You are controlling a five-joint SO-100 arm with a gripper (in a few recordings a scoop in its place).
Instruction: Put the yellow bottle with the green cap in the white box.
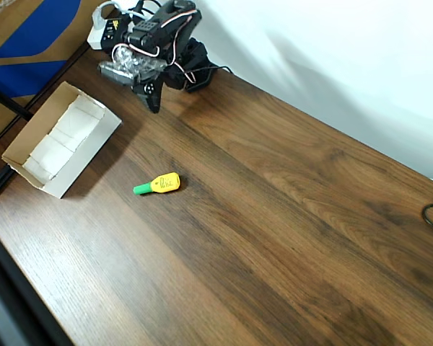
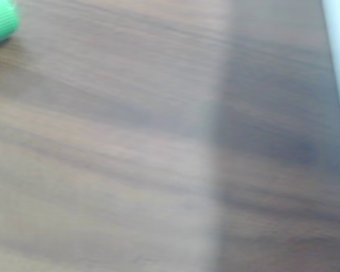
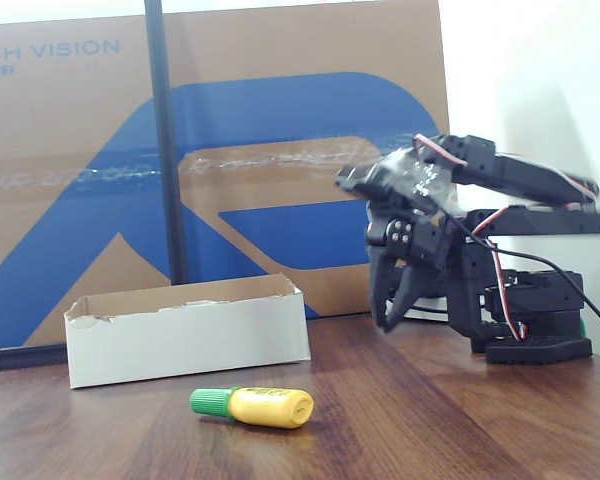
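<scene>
The gripper (image 3: 392, 300) hangs folded back close to the arm's base, its dark fingers pointing down just above the wooden table (image 3: 460, 420), holding nothing; the jaws look nearly together in the fixed view, but I cannot tell for certain whether they are closed or slightly parted. Going from near to far in that fixed view, the yellow bottle with the green cap (image 3: 252, 406) lies on its side at the front of the table, cap pointing left, well apart from the gripper. Behind it stands the white box (image 3: 188, 338), open-topped with nothing visible inside, and behind that leans a large brown-and-blue cardboard sheet (image 3: 280, 130). The overhead view shows the bottle near the box's long wall but not touching it. By my judgement the task has barely begun: reaching, grasping, carrying and dropping the bottle into the box are all left to do.
</scene>
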